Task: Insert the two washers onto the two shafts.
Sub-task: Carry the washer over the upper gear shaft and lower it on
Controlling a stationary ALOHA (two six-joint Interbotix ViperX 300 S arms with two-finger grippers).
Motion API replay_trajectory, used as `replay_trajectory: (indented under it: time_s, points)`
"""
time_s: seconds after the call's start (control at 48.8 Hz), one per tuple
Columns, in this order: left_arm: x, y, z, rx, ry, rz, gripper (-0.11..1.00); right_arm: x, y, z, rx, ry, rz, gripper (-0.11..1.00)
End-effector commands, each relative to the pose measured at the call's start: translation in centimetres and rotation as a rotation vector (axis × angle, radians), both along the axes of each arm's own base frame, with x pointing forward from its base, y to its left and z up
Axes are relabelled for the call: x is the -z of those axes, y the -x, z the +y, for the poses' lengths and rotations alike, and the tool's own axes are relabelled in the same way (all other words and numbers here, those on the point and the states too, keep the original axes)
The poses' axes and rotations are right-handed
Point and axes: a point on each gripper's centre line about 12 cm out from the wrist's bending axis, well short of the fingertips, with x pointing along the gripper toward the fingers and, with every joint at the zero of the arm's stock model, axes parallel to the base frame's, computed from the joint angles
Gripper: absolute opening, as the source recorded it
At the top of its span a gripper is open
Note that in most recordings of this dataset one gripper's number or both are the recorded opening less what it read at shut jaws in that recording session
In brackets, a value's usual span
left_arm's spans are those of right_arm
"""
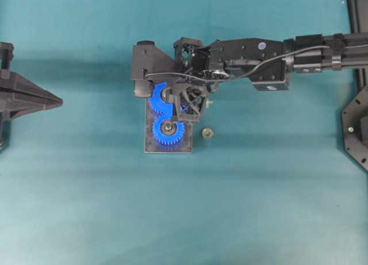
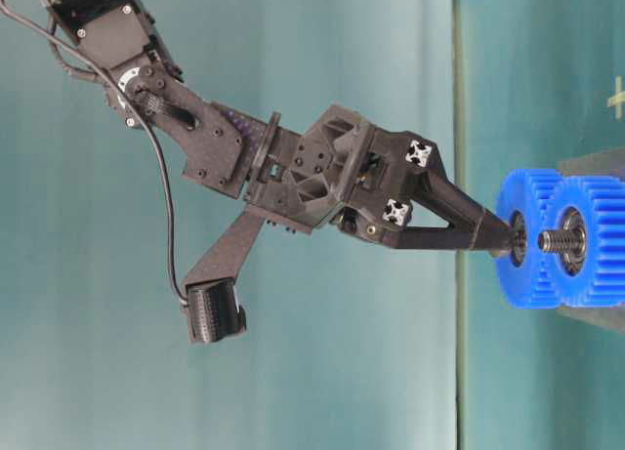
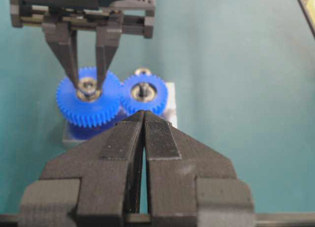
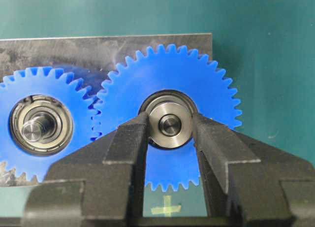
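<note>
Two meshed blue gears (image 4: 167,79) sit on a grey metal plate (image 4: 98,47). A silver washer (image 4: 162,116) lies at the hub of the back gear, with the shaft (image 4: 171,125) end showing through its hole. My right gripper (image 4: 169,122) is shut on the washer, one finger against each side of its rim. In the left wrist view the same fingers (image 3: 101,64) come down onto that gear's hub (image 3: 88,87). The other gear (image 4: 42,126) has a bare shaft (image 4: 34,128). My left gripper (image 1: 54,101) hangs shut and holds nothing, well left of the plate.
A small round metal part (image 1: 207,133) lies on the teal cloth just right of the plate (image 1: 150,145). The right arm (image 1: 299,55) reaches in from the right edge. A taped cross (image 4: 167,207) marks the cloth near the plate.
</note>
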Motion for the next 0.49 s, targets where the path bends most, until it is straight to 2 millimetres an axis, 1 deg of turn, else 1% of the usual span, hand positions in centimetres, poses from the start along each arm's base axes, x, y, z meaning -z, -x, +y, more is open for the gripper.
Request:
replay_trajectory:
  time_s: [0.0,0.061,0.082,0.123,0.205,0.266,0.307,0.41,0.471]
  points:
    - [-0.4,-0.1,0.0,-0.002,0.002,-0.012,0.01,-1.5,-0.5,0.0,-0.001,0.002,-0.043,0.32]
    - [-0.4,-0.1,0.0,-0.003,0.004,-0.011,0.01,-1.7,-0.5,-0.1,0.005,0.0,-0.051,0.33]
    - [-0.4,-0.1,0.0,-0.003,0.006,-0.011,0.01,-1.8,-0.5,-0.1,0.005,0.001,-0.054,0.35]
    - [-0.4,-0.1,0.0,-0.003,0.004,-0.011,0.01,-1.9,-0.5,-0.1,0.009,-0.001,-0.054,0.46]
    - [-0.4,-0.1,0.0,-0.003,0.006,-0.011,0.01,-2.5,-0.2,-0.1,0.012,-0.002,-0.061,0.71]
    - [-0.4,-0.1,0.0,-0.003,0.006,-0.012,0.01,-3.2,0.0,0.0,0.013,-0.001,-0.073,0.86]
    - [-0.4,-0.1,0.0,-0.003,0.006,-0.012,0.01,-3.6,0.2,0.0,0.013,0.0,-0.08,0.88]
    - [-0.3,-0.1,0.0,-0.003,0.006,-0.011,0.01,-4.8,1.0,0.0,0.016,0.001,-0.099,0.81]
    - [-0.3,-0.1,0.0,-0.003,0.004,-0.009,0.01,-5.3,1.6,0.3,0.013,0.0,-0.097,0.81]
